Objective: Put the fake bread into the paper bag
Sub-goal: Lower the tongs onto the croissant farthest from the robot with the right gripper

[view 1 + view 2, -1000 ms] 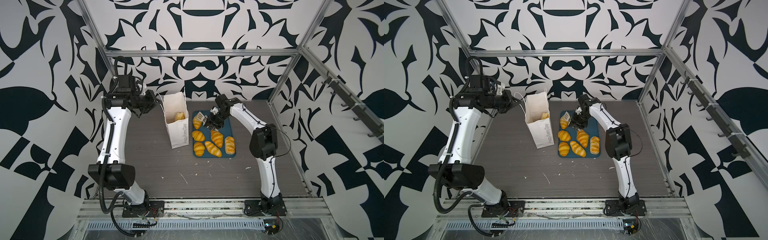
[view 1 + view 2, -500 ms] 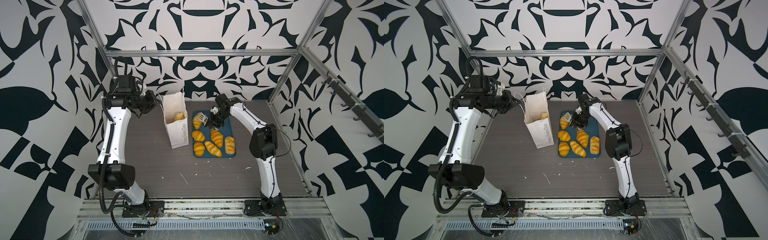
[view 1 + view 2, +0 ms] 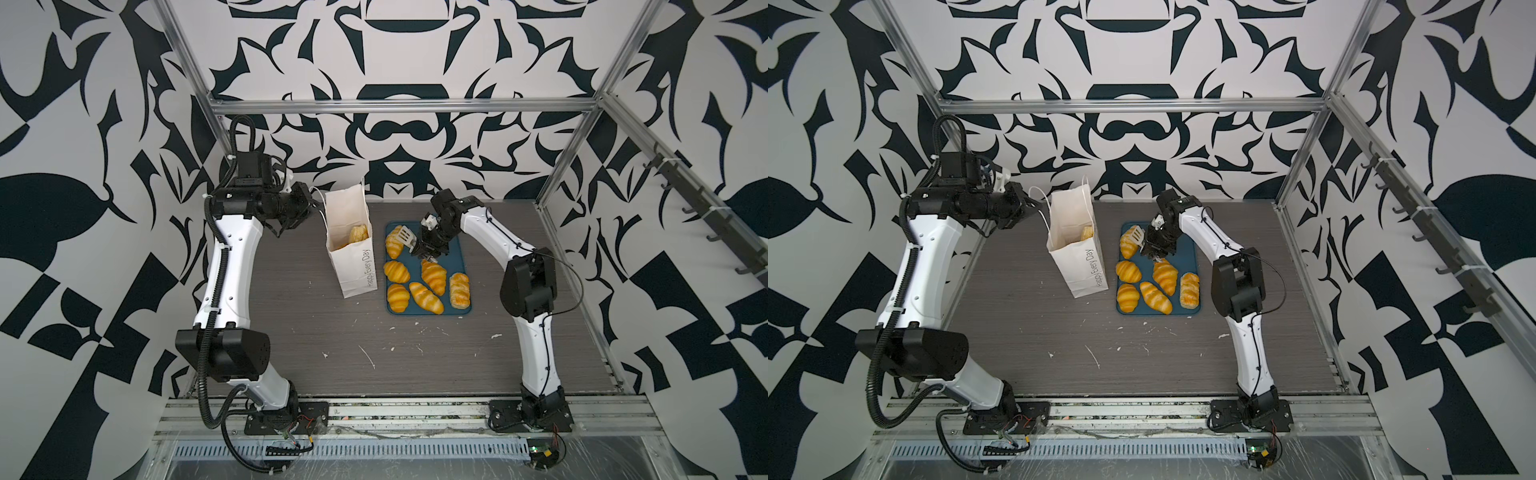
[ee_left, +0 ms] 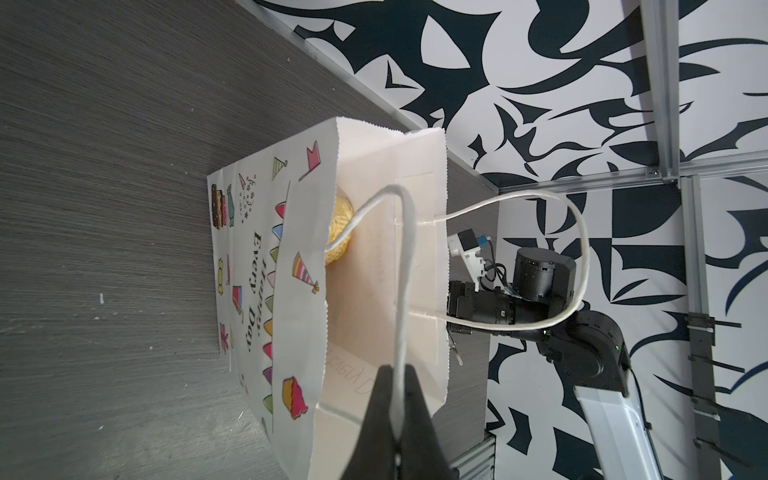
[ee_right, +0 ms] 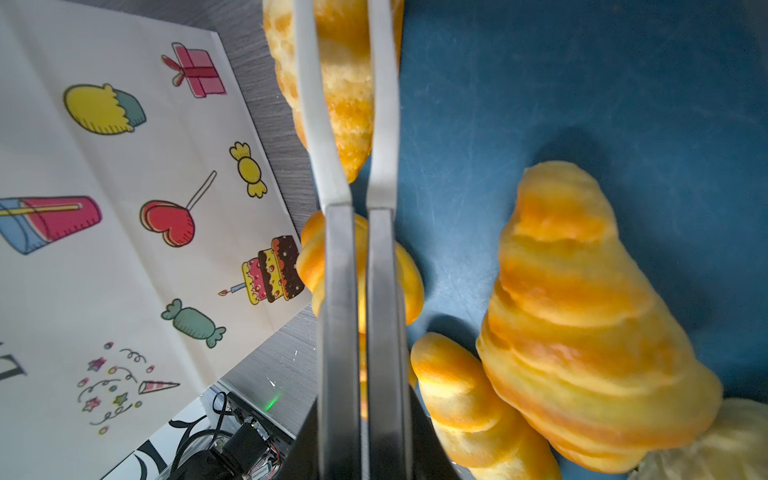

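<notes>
Grey wood-look table (image 3: 332, 340) is sitting between black-and-white walls (image 3: 83, 124). The left claw (image 4: 395, 374) is pinching the thin white cord handle (image 4: 401, 270) of the tall white paper bag (image 3: 357, 266), which is standing open with a round golden toy bun (image 3: 358, 233) lying inside. Just beside the bag, a shiny striped toy croissant (image 3: 392, 247) is lying on the flat blue tray (image 3: 457, 253), pointing toward the back wall (image 3: 395, 50). From its right, the nearer right claw (image 3: 420, 246) is squeezing smooth silver tongs (image 3: 405, 237) together across it.
</notes>
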Available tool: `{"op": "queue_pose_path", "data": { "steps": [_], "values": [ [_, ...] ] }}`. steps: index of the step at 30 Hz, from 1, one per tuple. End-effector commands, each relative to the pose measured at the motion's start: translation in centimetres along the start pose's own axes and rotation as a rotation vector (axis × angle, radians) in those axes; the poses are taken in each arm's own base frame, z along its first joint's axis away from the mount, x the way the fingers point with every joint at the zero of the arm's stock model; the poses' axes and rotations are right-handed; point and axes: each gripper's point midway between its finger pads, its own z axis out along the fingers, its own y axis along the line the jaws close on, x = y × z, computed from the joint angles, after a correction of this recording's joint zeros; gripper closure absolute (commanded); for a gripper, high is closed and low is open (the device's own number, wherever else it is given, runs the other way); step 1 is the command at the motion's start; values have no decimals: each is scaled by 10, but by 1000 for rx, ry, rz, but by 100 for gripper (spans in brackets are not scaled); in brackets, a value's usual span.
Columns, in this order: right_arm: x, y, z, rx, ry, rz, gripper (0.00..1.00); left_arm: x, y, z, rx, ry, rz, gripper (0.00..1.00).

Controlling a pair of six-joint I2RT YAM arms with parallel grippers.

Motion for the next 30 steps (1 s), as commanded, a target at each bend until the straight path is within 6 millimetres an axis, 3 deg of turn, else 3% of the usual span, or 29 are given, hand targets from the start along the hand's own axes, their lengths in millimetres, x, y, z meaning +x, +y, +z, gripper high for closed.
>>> {"op": "queue_pose_path", "data": {
  "steps": [1,9,20,30],
  "values": [
    [-1,20,-43,-56,-87,-66,76,7,-4,-10,5,-2,9,100],
    [2,-2,-67,-24,-102,-43,76,8,-4,-11,6,-3,7,100],
    [15,-37,-59,135,-14,-73,75,7,-3,-9,9,-4,3,100],
    [5,-33,-68,177,-41,-75,57,8,-3,-7,15,-2,5,100]
  ]
}}
